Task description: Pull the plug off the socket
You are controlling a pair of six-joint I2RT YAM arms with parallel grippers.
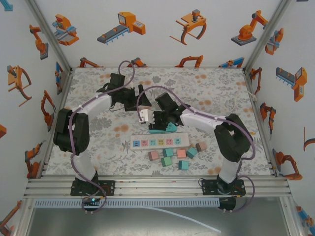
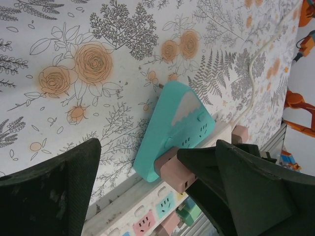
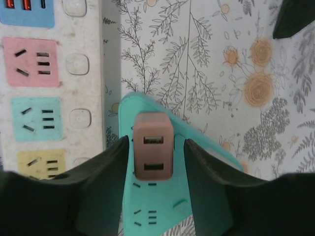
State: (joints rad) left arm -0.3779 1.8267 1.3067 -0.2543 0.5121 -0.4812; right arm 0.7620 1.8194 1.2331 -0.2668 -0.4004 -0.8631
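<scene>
One brown plug [image 3: 153, 152] seated in teal socket [image 3: 157, 201], flat on table [image 1: 98, 88], just at 12 o'clock of white power strip [image 1: 160, 141]. Right gripper [image 3: 156, 140] narrow, a finger on each flank of plug; firm contact not determinable. Left gripper [image 2: 157, 147] spread wide, holding nothing, at 11 o'clock of socket. Coloured blocks [image 1: 172, 155] at 6 o'clock of strip.

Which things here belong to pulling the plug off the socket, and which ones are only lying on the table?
For the job:
- brown-pink plug, seated in the socket
- teal socket
- right gripper, one jaw on each side of the plug

Only lying about:
- white power strip
- small coloured blocks in front of the strip
</scene>
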